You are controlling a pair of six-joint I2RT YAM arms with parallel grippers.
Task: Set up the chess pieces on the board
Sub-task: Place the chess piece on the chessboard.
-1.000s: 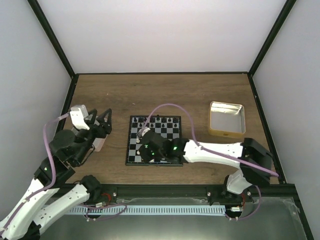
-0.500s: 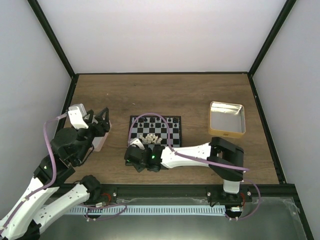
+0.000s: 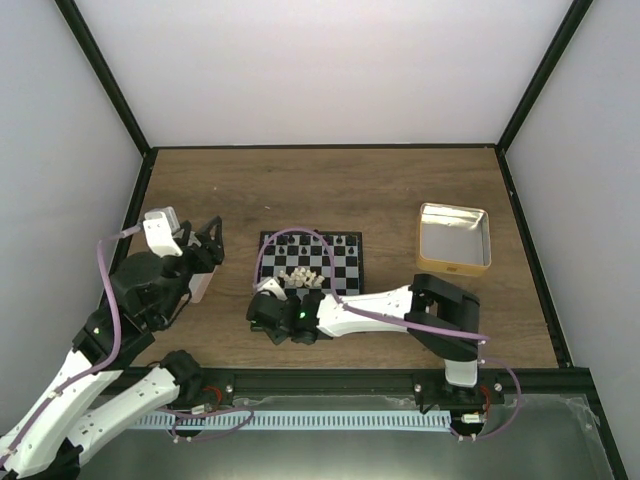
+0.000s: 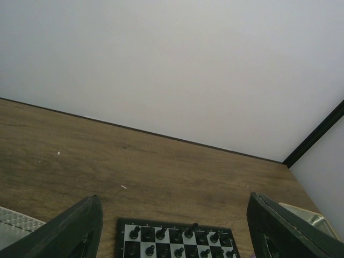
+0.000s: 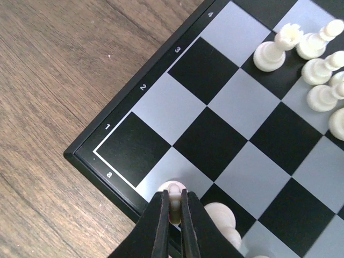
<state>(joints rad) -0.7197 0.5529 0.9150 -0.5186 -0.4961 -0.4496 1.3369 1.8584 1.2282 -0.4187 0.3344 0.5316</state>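
The board (image 3: 346,271) lies mid-table, its a1 corner (image 5: 131,148) filling the right wrist view. Black chess pieces (image 3: 316,243) stand in two rows along its far side, also seen in the left wrist view (image 4: 177,236). A cluster of cream-white pieces (image 3: 300,278) crowds the board's middle (image 5: 317,70). My right gripper (image 5: 173,209) is shut on a small white piece (image 5: 174,189), held upright over the light square beside the a1 corner; in the top view the gripper (image 3: 268,312) is at the board's near-left corner. Another white piece (image 5: 221,216) stands just right of its fingers. My left gripper (image 3: 205,250) hangs open and empty left of the board.
A gold-rimmed tin (image 3: 453,238) sits right of the board, its corner showing in the left wrist view (image 4: 310,215). A silver tray (image 4: 13,221) lies under the left gripper. The right arm's forearm (image 3: 370,308) stretches across the table's near side.
My right gripper has swung from the board's middle to its near-left corner and has barely shifted in the last half second. The left arm has hardly moved.
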